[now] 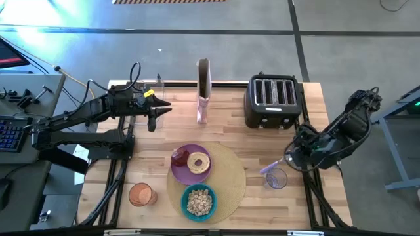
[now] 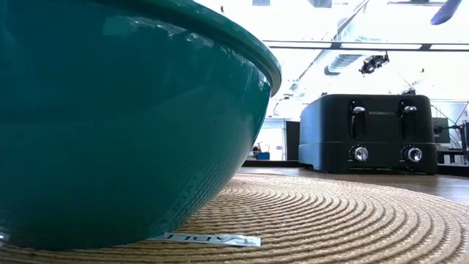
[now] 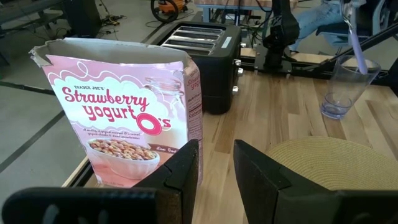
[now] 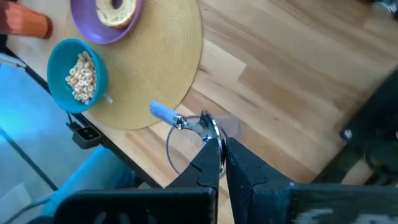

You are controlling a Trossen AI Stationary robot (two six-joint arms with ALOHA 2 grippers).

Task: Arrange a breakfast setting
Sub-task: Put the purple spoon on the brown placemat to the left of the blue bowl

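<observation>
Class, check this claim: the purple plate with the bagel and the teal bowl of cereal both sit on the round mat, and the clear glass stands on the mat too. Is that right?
One detail is wrong. The purple plate with the bagel and the teal bowl of cereal do sit on the round mat, but the clear glass stands on the bare wooden table beside the mat. The high view shows it.

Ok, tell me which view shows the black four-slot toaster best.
The high view: black four-slot toaster whole, all slots visible. The low view shows its front with levers and knobs; the left wrist view, one end; the right wrist view, only a sliver.
</observation>
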